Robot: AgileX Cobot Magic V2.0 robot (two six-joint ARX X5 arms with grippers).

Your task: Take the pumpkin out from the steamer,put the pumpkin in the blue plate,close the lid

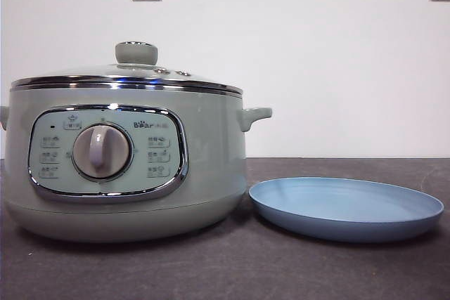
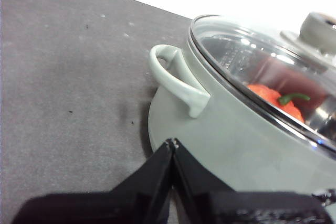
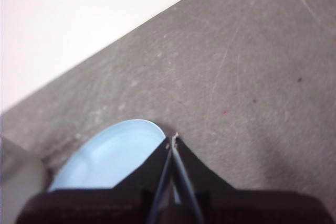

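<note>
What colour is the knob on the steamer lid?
Pale sage green knob, clearest in the front view.

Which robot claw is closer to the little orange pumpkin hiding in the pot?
Left. The left gripper sits beside the pale green steamer, whose glass lid covers the small orange pumpkin. The right gripper is over by the light-blue plate.

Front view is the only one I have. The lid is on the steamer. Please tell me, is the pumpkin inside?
Observer: Yes. The left wrist view shows the pumpkin through the glass lid, inside the steamer.
Operator: Where is the left hand?
Observer: The left hand is near the steamer's side handle, jaws closed, holding nothing.
Operator: And the right hand?
Observer: The right hand is above the blue plate edge, closed and empty.
</note>
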